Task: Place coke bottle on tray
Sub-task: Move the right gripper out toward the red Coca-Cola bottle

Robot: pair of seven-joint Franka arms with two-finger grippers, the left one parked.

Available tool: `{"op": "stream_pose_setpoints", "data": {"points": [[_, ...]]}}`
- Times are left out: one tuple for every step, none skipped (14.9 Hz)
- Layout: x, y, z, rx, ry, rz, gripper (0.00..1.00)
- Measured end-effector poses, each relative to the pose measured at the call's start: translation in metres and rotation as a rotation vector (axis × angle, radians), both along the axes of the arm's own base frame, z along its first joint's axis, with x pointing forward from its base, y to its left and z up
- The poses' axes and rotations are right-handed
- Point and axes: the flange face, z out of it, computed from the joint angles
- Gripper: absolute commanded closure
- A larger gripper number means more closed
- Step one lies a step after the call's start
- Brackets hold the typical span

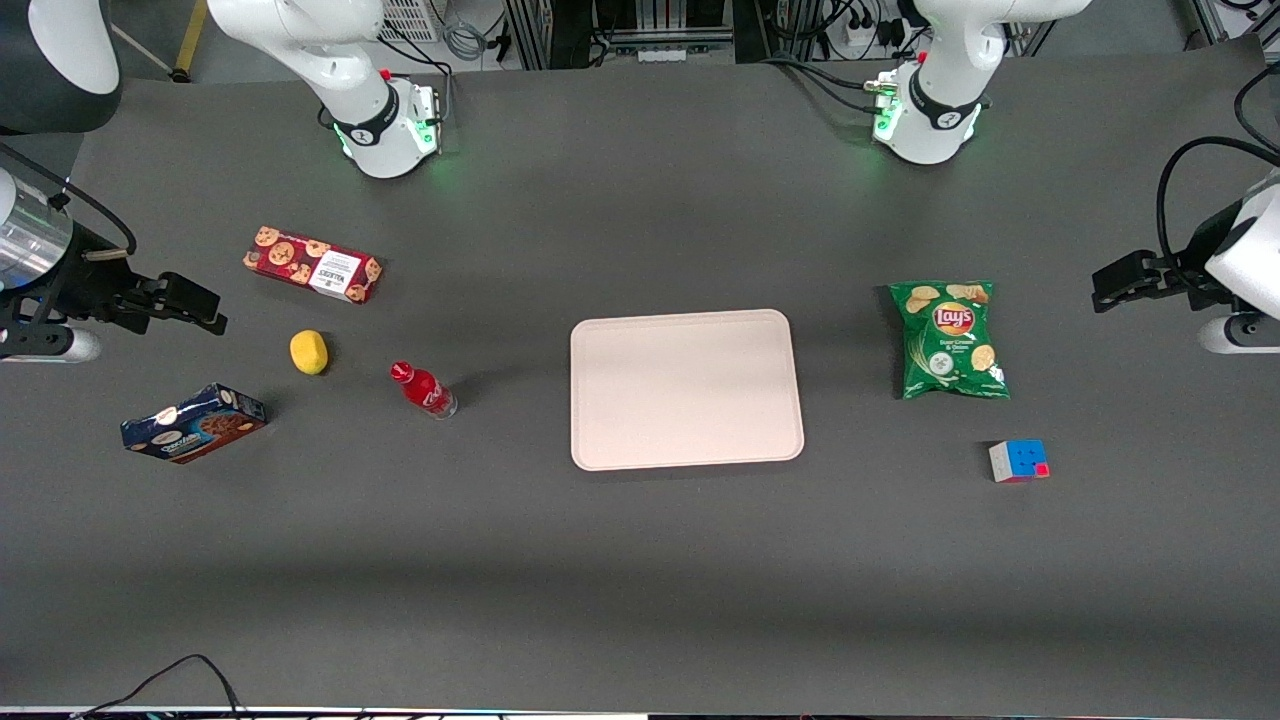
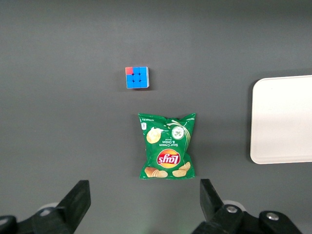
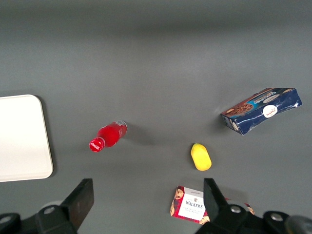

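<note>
Nothing is done yet: the coke bottle (image 1: 424, 389) is lying on the table (image 1: 640, 560), apart from the empty tray (image 1: 686, 389). The gripper (image 3: 146, 204) is hanging high with jaws spread wide and empty, the bottle well below and ahead of them; approach, grasp, carry and release are all remaining.

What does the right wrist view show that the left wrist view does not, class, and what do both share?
Only the right wrist view shows the coke bottle, lemon, blue cookie box, red cookie box and the open gripper above the table, apart from them all. Only the left wrist view shows the chips bag and puzzle cube. Both show the tray.
</note>
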Motion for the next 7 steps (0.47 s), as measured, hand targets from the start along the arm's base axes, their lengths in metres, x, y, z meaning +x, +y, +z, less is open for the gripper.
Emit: {"op": "stream_pose_setpoints", "data": {"points": [[0.0001, 0.0000, -0.0001, 0.000, 0.000, 0.000, 0.00], [-0.0005, 0.0000, -0.0002, 0.000, 0.006, 0.000, 0.00], [-0.0013, 0.0000, 0.0002, 0.000, 0.012, 0.000, 0.00], [-0.0012, 0.0000, 0.0009, 0.000, 0.011, 0.000, 0.00], [-0.0012, -0.0003, 0.0012, -0.006, 0.010, 0.001, 0.00], [-0.0012, 0.0010, 0.0012, -0.016, 0.010, 0.007, 0.00], [-0.0013, 0.0069, 0.0009, -0.025, 0.011, 0.020, 0.00]]}}
